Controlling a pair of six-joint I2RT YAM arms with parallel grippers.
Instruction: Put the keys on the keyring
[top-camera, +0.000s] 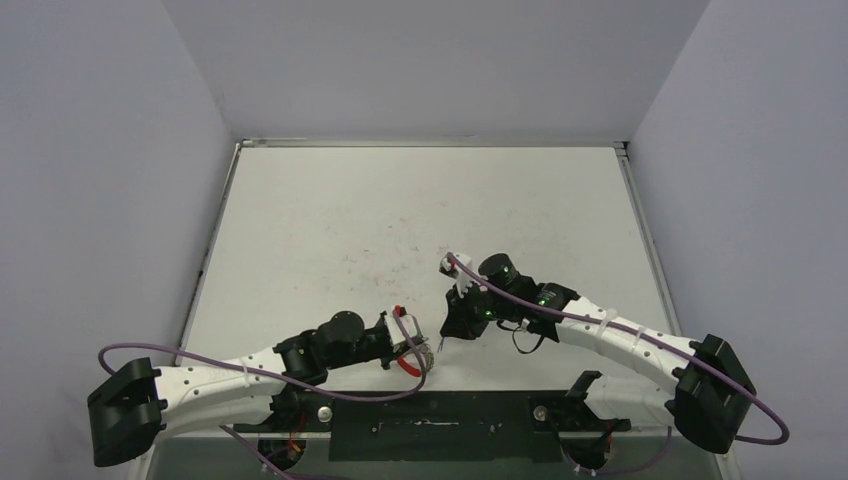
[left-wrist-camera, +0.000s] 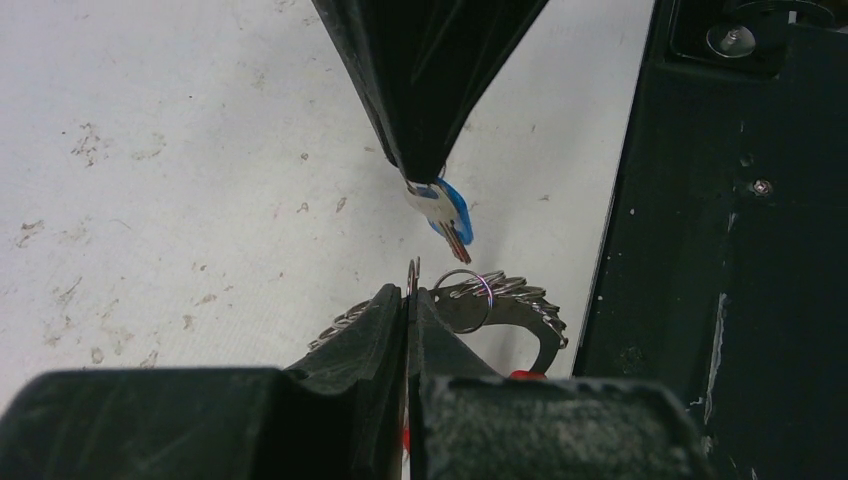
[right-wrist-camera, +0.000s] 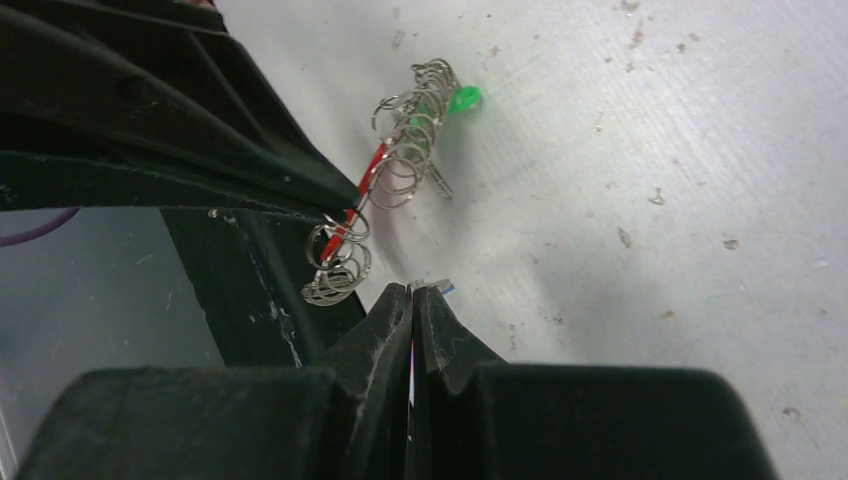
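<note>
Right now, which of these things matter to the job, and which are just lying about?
For the job: keyring, held by left gripper; blue key, held by right gripper; green key.
Just there: purple cables; black base plate; table.

Left arm and right arm stretch inward, nearly meeting, left fingers and right fingers pinched tight.

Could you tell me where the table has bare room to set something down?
The far half of the table, up to the back and side walls, is bare. The near middle is crowded: the left gripper with the keyring meets the right gripper with the blue key there.
</note>
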